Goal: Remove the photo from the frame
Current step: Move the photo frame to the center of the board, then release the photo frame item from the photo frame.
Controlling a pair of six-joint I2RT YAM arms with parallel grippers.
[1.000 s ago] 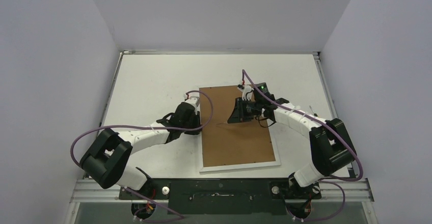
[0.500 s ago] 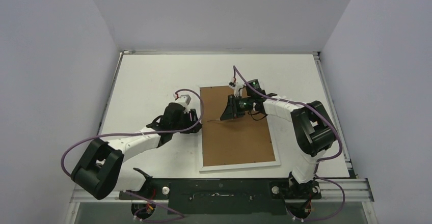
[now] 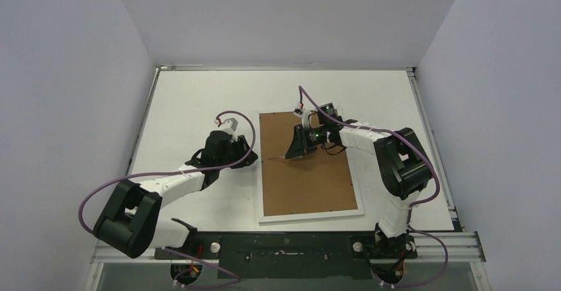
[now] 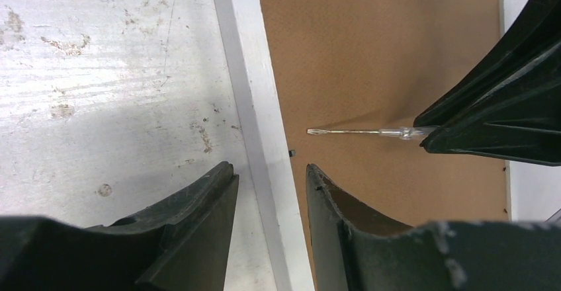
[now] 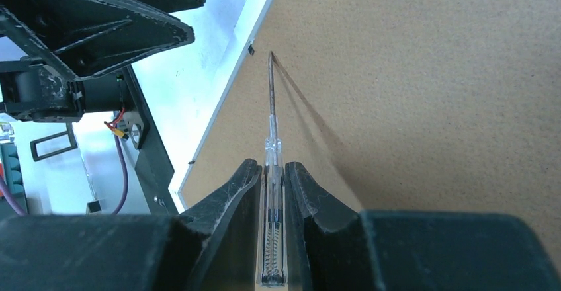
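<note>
Two grippers are at the frame [image 3: 311, 185], lying back-up on the table [image 3: 192, 99]. The right gripper [image 5: 270, 165] clenches a thin screwdriver [image 5: 271, 99], tip near the frame's left edge; the left gripper [image 4: 268, 172] is released, fingers astride that white edge.

— The frame [image 3: 307, 178]?
— Narrow white border, plain fine-speckled brown back.
— In the black right claw [image 5: 268, 172]?
— A screwdriver [image 5: 271, 106]: clear handle, silvery shaft.
— The surface [image 4: 99, 73] beside the black left claw [image 4: 268, 175]?
— White, with brownish scuffs and specks.
</note>
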